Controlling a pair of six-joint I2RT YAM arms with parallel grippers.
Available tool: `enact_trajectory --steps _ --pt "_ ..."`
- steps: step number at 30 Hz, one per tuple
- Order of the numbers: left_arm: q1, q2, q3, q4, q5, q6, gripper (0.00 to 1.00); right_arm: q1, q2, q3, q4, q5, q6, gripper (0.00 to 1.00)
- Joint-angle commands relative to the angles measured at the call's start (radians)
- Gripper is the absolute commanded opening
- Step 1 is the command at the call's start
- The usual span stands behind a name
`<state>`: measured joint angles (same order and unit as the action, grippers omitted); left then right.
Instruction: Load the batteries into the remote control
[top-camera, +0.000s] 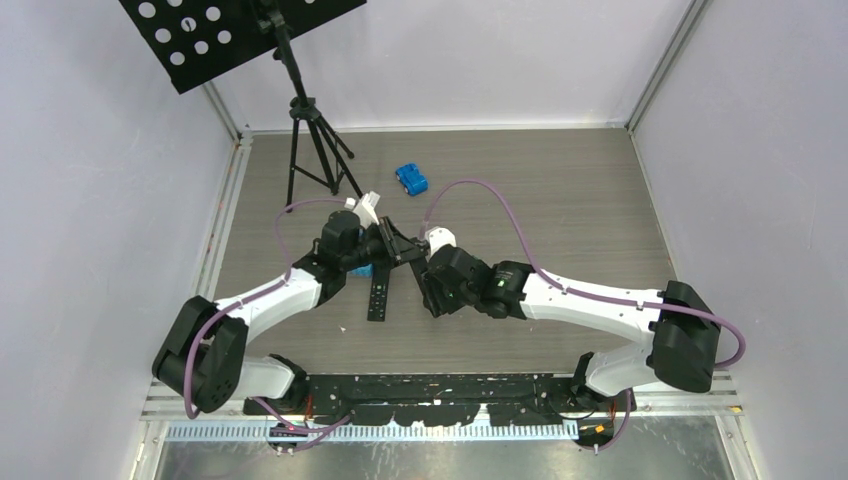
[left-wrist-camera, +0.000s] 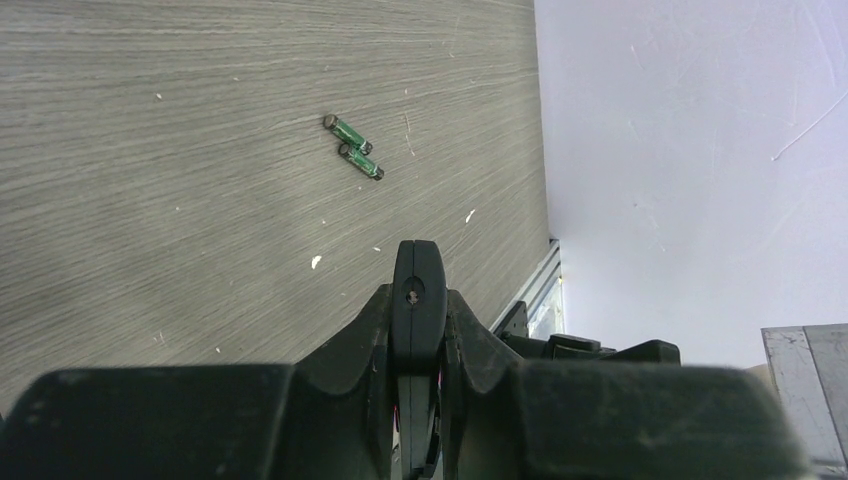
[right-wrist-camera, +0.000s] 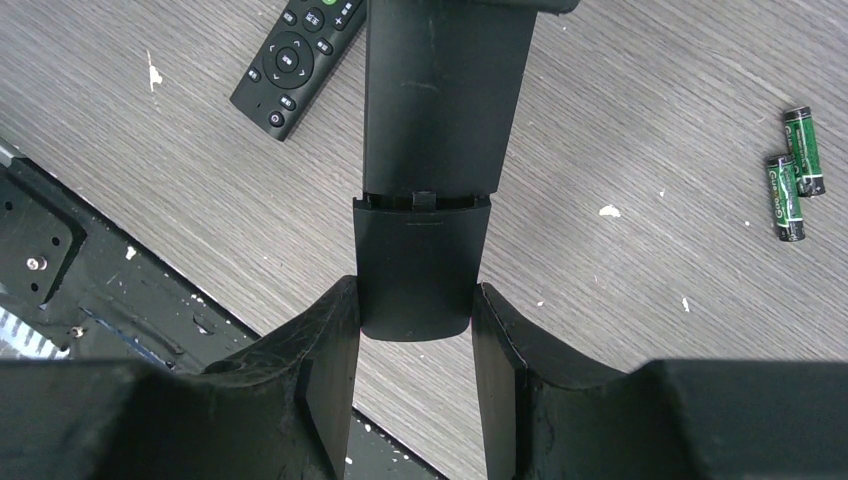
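Black right gripper (right-wrist-camera: 413, 290): fingers clamped on either side of the remote (right-wrist-camera: 440, 100) at its battery-cover end, plain side facing the camera, over the table (right-wrist-camera: 640, 80). To the right of the gripper: two dark green batteries (right-wrist-camera: 785, 197), side by side on the grey wood-grain surface. Ahead and to the left: second remote (right-wrist-camera: 295, 60), lying buttons up. Left gripper (left-wrist-camera: 418, 270): fingers drawn close together; whether it holds anything cannot be told.
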<state>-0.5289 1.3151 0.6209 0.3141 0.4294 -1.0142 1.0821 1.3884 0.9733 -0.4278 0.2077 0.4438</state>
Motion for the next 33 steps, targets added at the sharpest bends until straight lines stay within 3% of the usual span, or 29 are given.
enact_trajectory --steps 1,9,19,26,33 --pt "-0.002 -0.045 0.055 0.026 0.086 -0.049 0.0 -0.008 -0.023 0.0 -0.013 -0.039 0.002 0.41" --pt "0.0 -0.057 0.052 0.043 0.092 -0.053 0.0 -0.017 0.05 0.075 -0.126 -0.025 0.037 0.44" --pt "0.005 -0.085 0.06 -0.03 0.075 -0.056 0.0 -0.018 0.07 0.084 -0.134 -0.06 0.024 0.45" --pt "0.006 -0.064 0.066 0.009 0.128 -0.079 0.0 -0.018 0.068 0.098 -0.108 -0.101 -0.02 0.55" --pt "0.006 -0.053 0.063 0.04 0.158 -0.112 0.0 -0.019 0.118 0.169 -0.15 -0.053 -0.006 0.55"
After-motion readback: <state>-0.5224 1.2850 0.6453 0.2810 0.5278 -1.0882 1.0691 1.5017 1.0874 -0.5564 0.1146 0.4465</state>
